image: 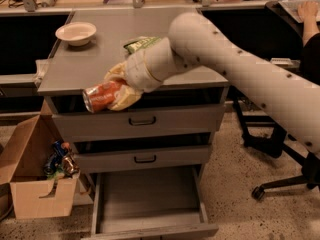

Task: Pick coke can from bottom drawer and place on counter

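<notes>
I'm seeing the bench point(95, 64) standing above the bottom drawer point(150, 199), which is sitting pulled open; my claw point(114, 88) is pinching the coke can point(100, 97) sideways at the bench's front edge, toward its left corner

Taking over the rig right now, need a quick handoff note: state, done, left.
Gripper: fingers shut on the coke can, which lies sideways in front of the counter edge, not yet over it.
Bottom drawer: open, floor bare.
On the counter: bowl back left, green snack bag beside the arm.
Done: can out of the drawer.
Left: lift over the counter, set down, release.
</notes>
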`<state>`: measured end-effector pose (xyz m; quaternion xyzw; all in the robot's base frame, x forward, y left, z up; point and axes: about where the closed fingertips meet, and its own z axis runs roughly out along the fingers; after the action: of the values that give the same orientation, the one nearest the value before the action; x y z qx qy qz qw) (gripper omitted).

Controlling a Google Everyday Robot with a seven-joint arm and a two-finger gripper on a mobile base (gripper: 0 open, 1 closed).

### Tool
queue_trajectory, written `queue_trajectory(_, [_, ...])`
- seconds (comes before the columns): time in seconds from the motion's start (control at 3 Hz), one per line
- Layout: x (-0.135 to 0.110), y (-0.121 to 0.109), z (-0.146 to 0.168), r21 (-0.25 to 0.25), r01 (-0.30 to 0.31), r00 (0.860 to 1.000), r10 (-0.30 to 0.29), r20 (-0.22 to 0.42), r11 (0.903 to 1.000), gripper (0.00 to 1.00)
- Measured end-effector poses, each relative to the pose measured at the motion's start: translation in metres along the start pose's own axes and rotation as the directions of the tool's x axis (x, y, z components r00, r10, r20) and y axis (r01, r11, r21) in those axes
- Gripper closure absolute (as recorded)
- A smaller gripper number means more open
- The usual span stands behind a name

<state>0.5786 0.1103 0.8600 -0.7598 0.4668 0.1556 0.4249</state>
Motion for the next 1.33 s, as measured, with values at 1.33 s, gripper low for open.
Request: queue_trajectory(1.33, [-0.008,-0.11,0.012,-0.02,-0.111,0.993,0.112,0.038,0.9936,1.0])
